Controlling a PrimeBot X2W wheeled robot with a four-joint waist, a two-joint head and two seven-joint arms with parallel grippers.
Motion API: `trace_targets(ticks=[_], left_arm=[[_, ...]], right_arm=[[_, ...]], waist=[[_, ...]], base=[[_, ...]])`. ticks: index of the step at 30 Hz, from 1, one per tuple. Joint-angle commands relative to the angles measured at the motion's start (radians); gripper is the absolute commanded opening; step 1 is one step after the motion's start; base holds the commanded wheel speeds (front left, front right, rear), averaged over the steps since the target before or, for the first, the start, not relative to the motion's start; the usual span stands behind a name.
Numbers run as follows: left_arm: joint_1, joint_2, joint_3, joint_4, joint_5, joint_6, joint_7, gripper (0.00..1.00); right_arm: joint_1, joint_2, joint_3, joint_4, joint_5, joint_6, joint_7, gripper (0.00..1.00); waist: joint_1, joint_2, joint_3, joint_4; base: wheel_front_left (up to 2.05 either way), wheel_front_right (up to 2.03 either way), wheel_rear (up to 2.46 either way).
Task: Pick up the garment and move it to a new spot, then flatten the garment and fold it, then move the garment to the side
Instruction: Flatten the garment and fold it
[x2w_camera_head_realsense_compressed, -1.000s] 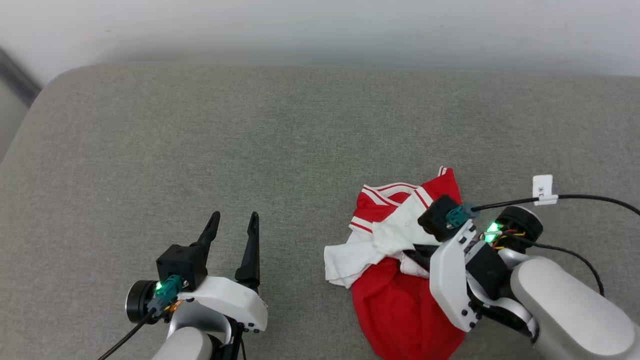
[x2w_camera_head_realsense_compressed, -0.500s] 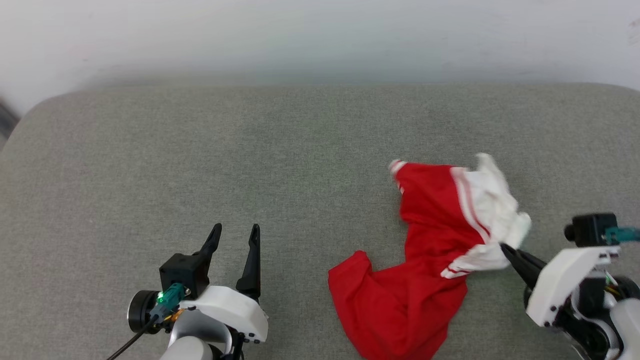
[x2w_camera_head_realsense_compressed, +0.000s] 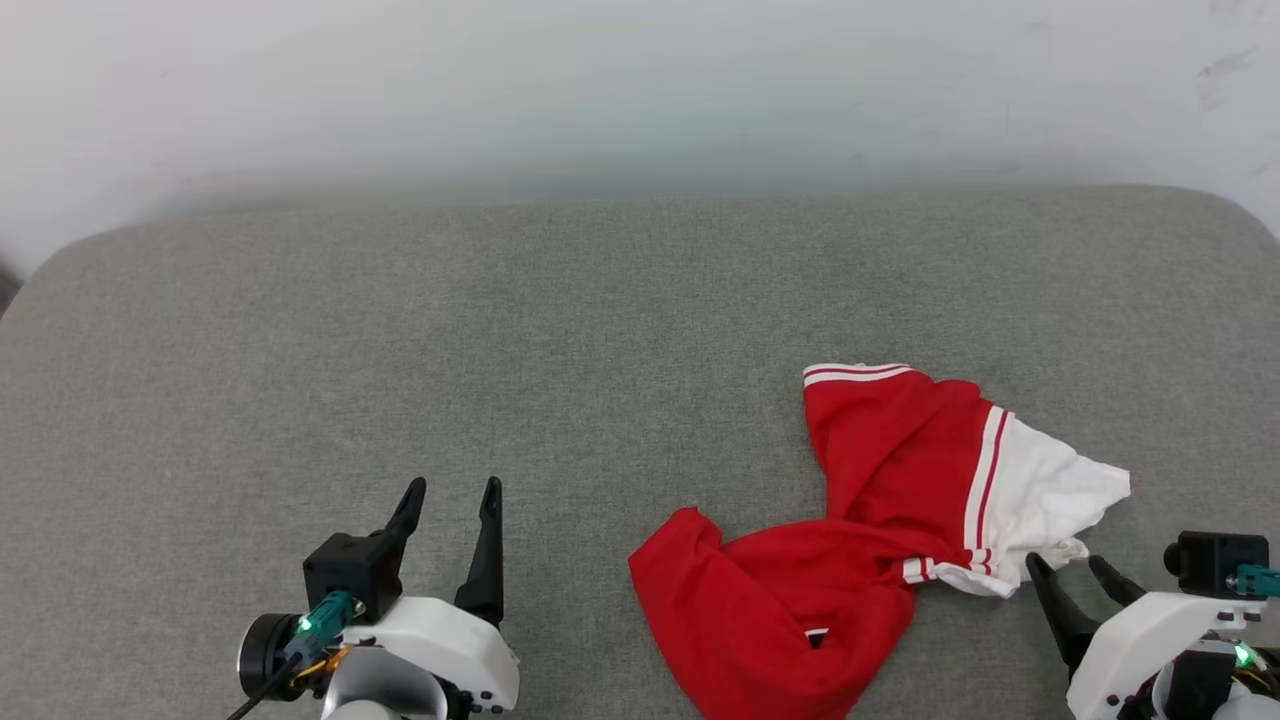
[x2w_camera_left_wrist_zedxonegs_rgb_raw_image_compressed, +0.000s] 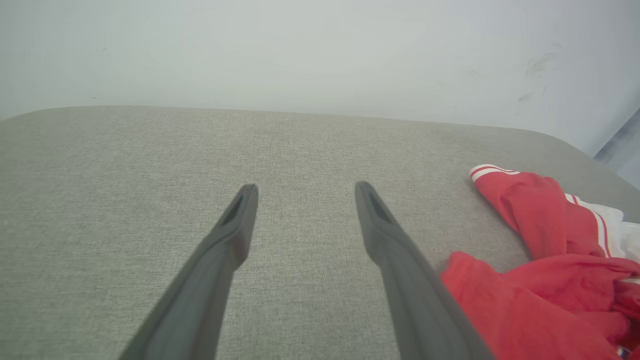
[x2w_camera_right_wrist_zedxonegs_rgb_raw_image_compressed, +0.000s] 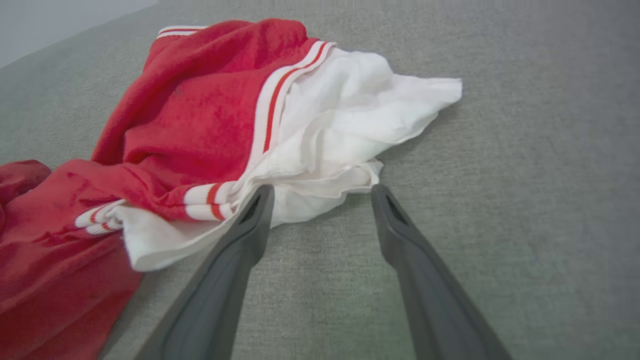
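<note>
Two empty grippers gape wide: left gripper (x2w_camera_head_realsense_compressed: 453, 485) apart from the garment (x2w_camera_head_realsense_compressed: 880, 470), right gripper (x2w_camera_head_realsense_compressed: 1062, 562) beside its sleeve.

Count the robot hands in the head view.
2. The left hand sits lower left over bare cushion; the right hand lower right, beside the white sleeve of the garment.

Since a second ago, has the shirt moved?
Yes: against the cushion, the shirt spread toward the robot's right, white sleeve now farthest from the left tool.
</note>
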Motion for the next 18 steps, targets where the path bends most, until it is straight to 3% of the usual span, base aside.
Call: trace_targets(ticks=[1,9,14,18], left_arm=[[0.009,0.003,0.003,-0.005,-0.005,0.006,0.001,1.0],[0.033,0.016,0.011,-0.028,-0.011,0.023,0.006,1.0],[0.001,0.015,0.004,-0.042,-0.003,0.02,0.01,1.0],[-0.047,0.007,-0.009,-0.045,0.009,0.008,0.009,1.0]], right_arm=[[0.017,0.01,-0.011,-0.017,-0.016,-0.001,-0.005,1.0],[0.076,0.009,-0.124,-0.159,-0.1,-0.001,0.114,1.0],[0.015,-0.012,-0.201,-0.183,-0.174,-0.001,0.223,1.0],[-0.056,-0.023,-0.232,-0.164,-0.152,-0.001,0.295,1.0]], waist=[[0.0001,-0.0001,-0.007,-0.004],[0.0001,-0.0001,-0.018,-0.021],[0.0001,-0.0001,0.021,-0.014],[0.0001,-0.0001,0.082,0.012]], base=[[0.0,0.0,0.0],[0.0,0.0,0.0],[0.0,0.0,0.0],[0.0,0.0,0.0]])
